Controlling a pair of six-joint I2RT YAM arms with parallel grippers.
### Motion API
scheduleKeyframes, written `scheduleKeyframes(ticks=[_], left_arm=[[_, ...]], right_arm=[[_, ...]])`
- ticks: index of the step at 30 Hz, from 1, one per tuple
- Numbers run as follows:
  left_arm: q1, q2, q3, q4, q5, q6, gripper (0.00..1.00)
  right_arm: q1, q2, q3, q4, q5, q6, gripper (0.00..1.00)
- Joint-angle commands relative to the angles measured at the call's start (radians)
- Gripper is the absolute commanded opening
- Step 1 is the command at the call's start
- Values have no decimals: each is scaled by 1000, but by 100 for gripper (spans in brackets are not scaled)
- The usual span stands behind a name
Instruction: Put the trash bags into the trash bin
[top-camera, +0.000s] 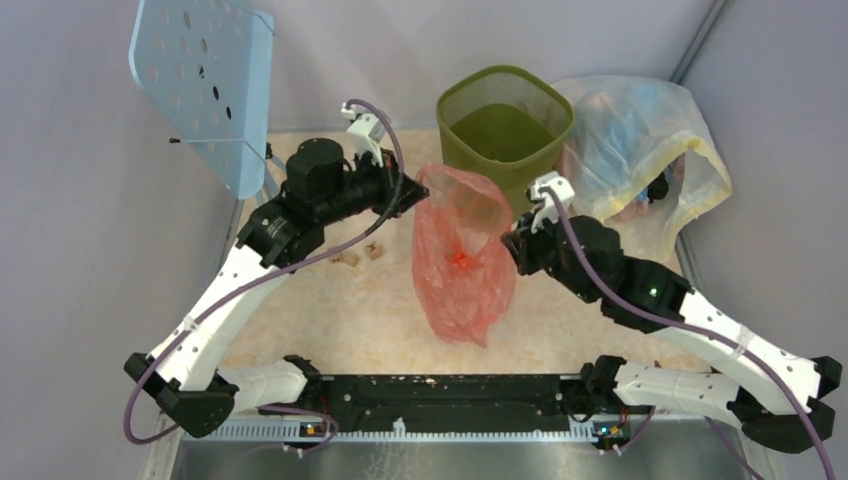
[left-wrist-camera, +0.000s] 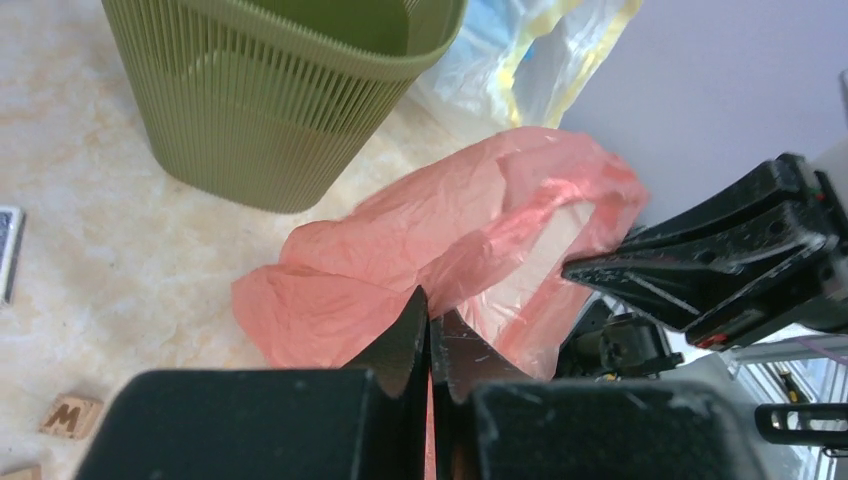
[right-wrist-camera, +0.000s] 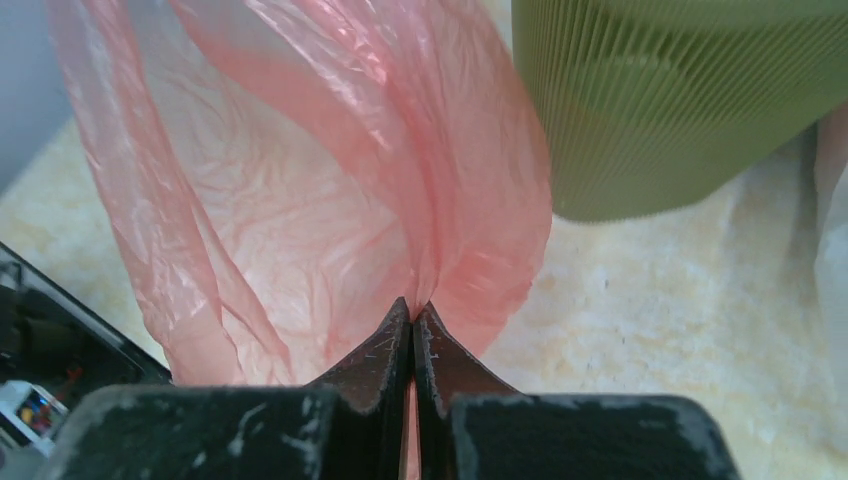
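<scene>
The bag (top-camera: 462, 255) hangs just in front of the bin (top-camera: 455, 100), on its near side, and all of it is outside the bin. The two grippers hold it between them. Its mouth is pulled open at the top, close to the bin's front wall, and the rest falls limp toward the table (top-camera: 330, 310). I cannot tell if its lower end touches the table.

The left arm (top-camera: 230, 290) rises from its base and its wrist turns right, toward the bin. The left gripper (top-camera: 415, 195) is left of the bin's front wall. Its fingers are pressed together on a fold of the bag's left edge.

The right arm (top-camera: 700, 315) stretches diagonally from its base toward the bin. The right gripper (top-camera: 512, 243) is in front of the bin, below its near right corner. Its fingertips are also pinched tight on the thin plastic, at the bag's right edge.

The bin stands upright. A clear bag (top-camera: 640, 140) lies just beside the bin on its right. A blue stand (top-camera: 205, 80) is well to the left of the bin. Some small blocks (top-camera: 347, 258) lie in front of the bin and to its left.
</scene>
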Motion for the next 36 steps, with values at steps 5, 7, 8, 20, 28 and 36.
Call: scheduleKeyframes(ticks=[5, 7, 8, 20, 28, 36], left_arm=[[0, -10, 322, -101, -46, 37, 0], [1, 7, 379, -102, -70, 59, 0], [1, 16, 407, -95, -79, 67, 0], [0, 43, 378, 330, -206, 69, 0], [2, 190, 476, 468, -262, 133, 0], [11, 362, 640, 593, -278, 178, 0]], right_arm=[[-18, 104, 409, -24, 84, -135, 0], [-24, 149, 514, -31, 117, -174, 0], [-28, 170, 558, -26, 134, -203, 0], [-78, 351, 887, 236, 260, -503, 0], [-335, 499, 1056, 220, 122, -455, 0], [-533, 613, 1180, 256, -45, -367, 0]])
